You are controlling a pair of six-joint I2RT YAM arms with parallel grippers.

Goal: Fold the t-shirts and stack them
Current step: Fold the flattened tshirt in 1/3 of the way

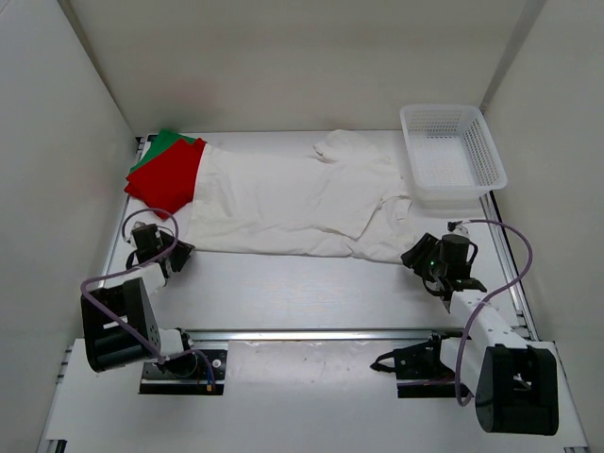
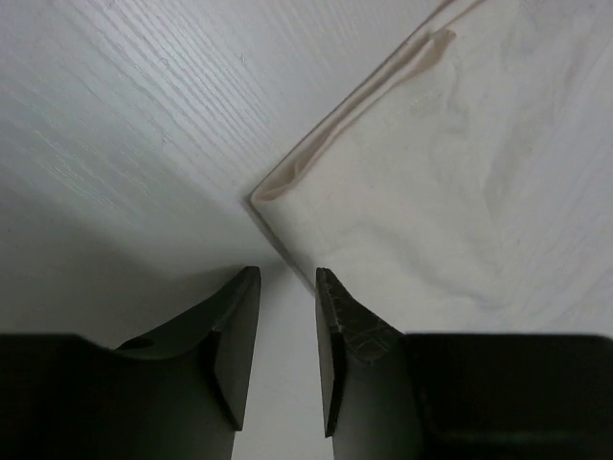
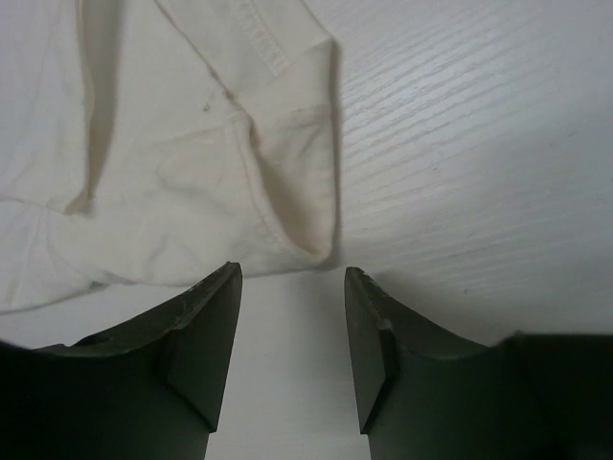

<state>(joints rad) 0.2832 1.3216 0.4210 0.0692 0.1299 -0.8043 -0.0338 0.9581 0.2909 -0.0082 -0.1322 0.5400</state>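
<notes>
Green t-shirt [image 1: 162,143] mostly under red t-shirt [image 1: 168,177]

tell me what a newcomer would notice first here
A white cloth t-shirt lies spread across the middle of the table. At the far left a folded red cloth t-shirt sits on a bright green cloth t-shirt, and a white plastic mesh basket stands far right. The left gripper and right gripper stand open at the white shirt's near corners.
</notes>
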